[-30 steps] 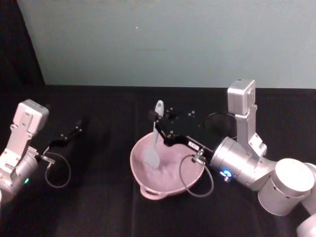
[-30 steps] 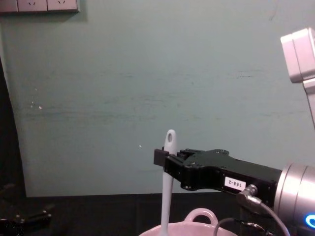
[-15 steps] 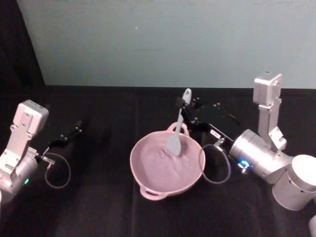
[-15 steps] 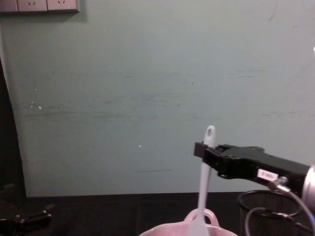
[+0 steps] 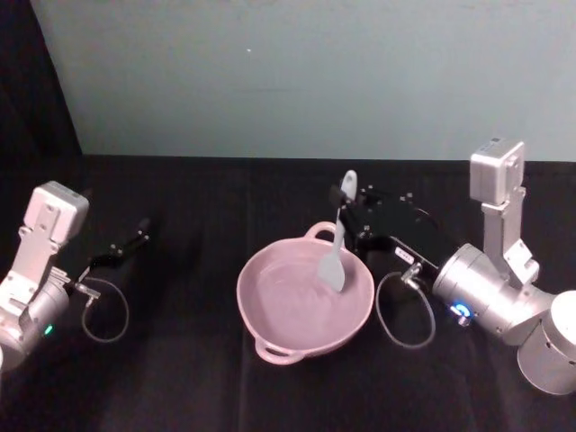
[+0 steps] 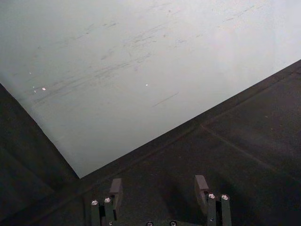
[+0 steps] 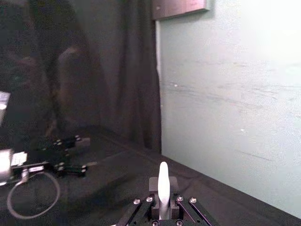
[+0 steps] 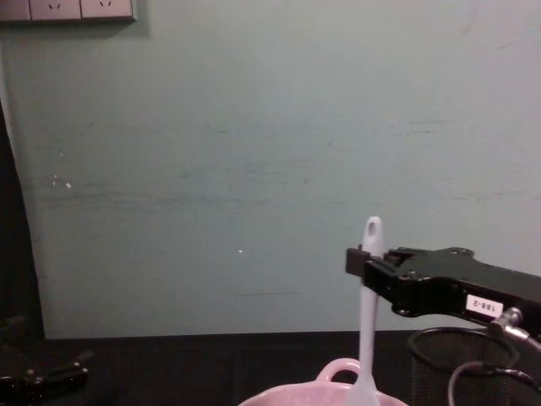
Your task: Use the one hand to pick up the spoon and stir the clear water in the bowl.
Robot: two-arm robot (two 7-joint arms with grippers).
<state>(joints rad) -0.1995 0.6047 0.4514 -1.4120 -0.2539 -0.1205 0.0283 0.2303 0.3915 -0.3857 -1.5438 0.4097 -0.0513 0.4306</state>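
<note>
The pale pink bowl (image 5: 279, 310) sits on the black table (image 5: 180, 387), with one loop handle on its near rim and another on its far rim. The white spoon (image 5: 339, 236) stands nearly upright over the bowl's right half. Its flat head is down inside the rim and its handle rises past the far edge. The right gripper (image 5: 347, 200) reaches in from the bowl's right, its jaws closed on the upper handle just below the oval hole. Well to the left of the bowl the left gripper (image 5: 135, 236) is parked, jaws apart with nothing between them. To the bowl's right, beneath the right gripper, stands a black wire-mesh cup (image 8: 435, 359). Beyond it is the teal wall (image 8: 211, 169).

By my reading the pick-up is done and the stirring is in hand; how much stirring is left cannot be judged. The water is too clear to make out, so I cannot tell whether the head is dipped in it. In the chest view the bowl's body and the spoon's head are cut off at the lower edge.
</note>
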